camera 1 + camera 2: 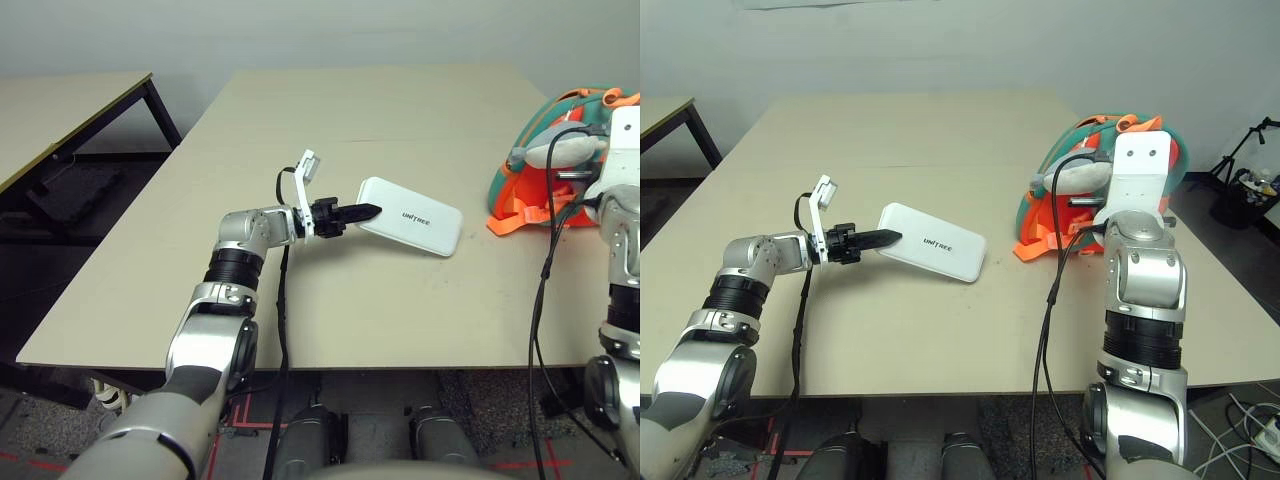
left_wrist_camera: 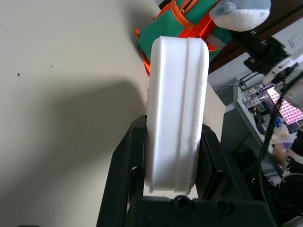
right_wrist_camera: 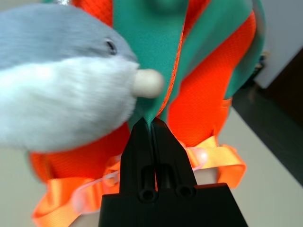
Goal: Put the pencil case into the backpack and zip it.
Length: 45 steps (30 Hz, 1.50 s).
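Tabletop (image 1: 300, 320): left gripper (image 2: 171, 156) clamps pencil case (image 1: 411, 229); backpack (image 1: 1065, 160) right.

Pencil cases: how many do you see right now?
1. The pencil case is mid-table, one end clamped in the left gripper, left of the backpack. None visible elsewhere.

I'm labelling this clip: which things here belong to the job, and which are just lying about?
Job:
- flat white hard pencil case, gripped by left end effector
- teal-and-orange backpack, pinched by right end effector

Lying about:
- grey-white plush charm
- black-legged side table
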### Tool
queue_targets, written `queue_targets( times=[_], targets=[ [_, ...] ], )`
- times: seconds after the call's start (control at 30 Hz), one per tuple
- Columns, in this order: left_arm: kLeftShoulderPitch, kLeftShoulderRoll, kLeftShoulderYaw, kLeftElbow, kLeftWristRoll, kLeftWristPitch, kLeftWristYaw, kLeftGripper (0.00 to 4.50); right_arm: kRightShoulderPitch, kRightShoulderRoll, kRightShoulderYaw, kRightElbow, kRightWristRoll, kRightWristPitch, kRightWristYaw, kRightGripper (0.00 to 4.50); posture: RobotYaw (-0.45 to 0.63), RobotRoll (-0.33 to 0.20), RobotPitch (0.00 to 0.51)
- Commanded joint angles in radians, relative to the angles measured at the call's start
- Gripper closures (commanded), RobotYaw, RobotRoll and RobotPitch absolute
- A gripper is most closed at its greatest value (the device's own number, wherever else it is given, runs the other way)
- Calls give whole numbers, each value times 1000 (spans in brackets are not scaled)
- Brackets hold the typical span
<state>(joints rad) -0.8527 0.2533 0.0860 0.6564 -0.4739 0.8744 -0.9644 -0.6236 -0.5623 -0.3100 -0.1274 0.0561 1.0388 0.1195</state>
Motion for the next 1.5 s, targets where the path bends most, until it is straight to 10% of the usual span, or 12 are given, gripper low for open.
queue_targets(
  times=[0.03, 0.2, 0.63, 0.8, 1.07, 1.5],
  targets=[
    [-18, 0, 5, 9, -4, -13, -4, 3089, 28, -68, -51, -196, 88, 189, 96, 4500, -137, 0, 0],
    [-30, -1, 1, 32, 2, -25, -14, 3090, 69, -252, -222, -453, 266, 549, 287, 4500, -198, 0, 1],
    [-134, -34, -36, 213, 53, -107, -79, 3090, 325, -751, -824, -468, 1043, 576, 542, 4500, -328, 0, 7],
    [-160, -39, -36, 259, 73, -129, -102, 3090, 478, -733, -927, -471, 1208, 576, 427, 4500, -340, 0, 9],
    [-160, -35, -27, 211, 69, -119, -119, 3090, 643, -514, -769, -609, 1242, 551, 259, 4500, -298, 0, 21],
    [-117, 103, 24, -165, 3, -7, -77, 3090, 593, -697, -878, -444, 1188, 575, 209, 727, -285, 0, 115]
  ],
)
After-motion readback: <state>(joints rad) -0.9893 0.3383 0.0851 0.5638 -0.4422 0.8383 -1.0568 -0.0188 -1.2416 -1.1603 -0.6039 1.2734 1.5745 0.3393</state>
